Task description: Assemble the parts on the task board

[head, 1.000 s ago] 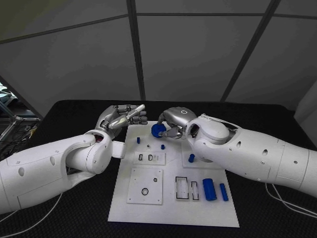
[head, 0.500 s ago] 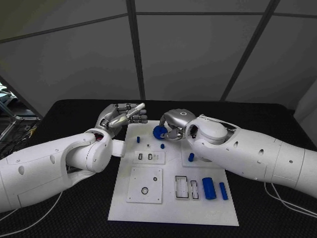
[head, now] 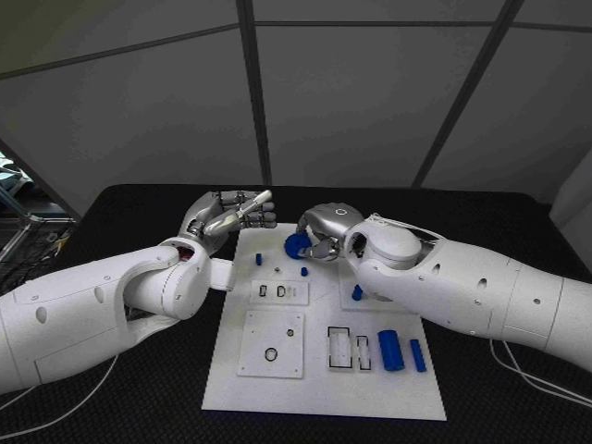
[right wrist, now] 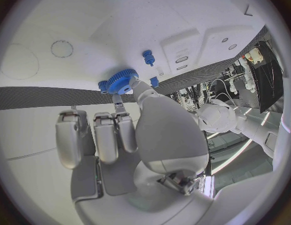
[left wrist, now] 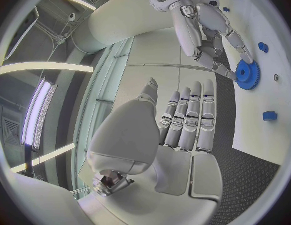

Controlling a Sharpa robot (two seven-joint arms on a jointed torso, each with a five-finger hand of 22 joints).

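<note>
The white task board (head: 323,375) lies in the middle of the black table. My right hand (head: 326,227) hovers over its far end and pinches a blue gear (head: 296,245) between thumb and a finger; the gear (right wrist: 120,81) sits just above the board (right wrist: 89,25). My left hand (head: 227,215) is raised beside the board's far left corner, fingers straight and side by side (left wrist: 186,120), holding nothing. From the left wrist the gear (left wrist: 248,75) hangs under the right hand's fingertips (left wrist: 228,40).
Small blue pegs (head: 257,261) (head: 304,273) stand on the board near the gear. A blue piece (head: 358,294) lies mid-board, and a thick blue cylinder (head: 391,351) and a thinner one (head: 417,357) lie at the near right. Recessed slots (head: 280,293) mark the board's left side.
The right hand has sunk a little toward the board with the gear still pinched. The left hand has barely shifted.
</note>
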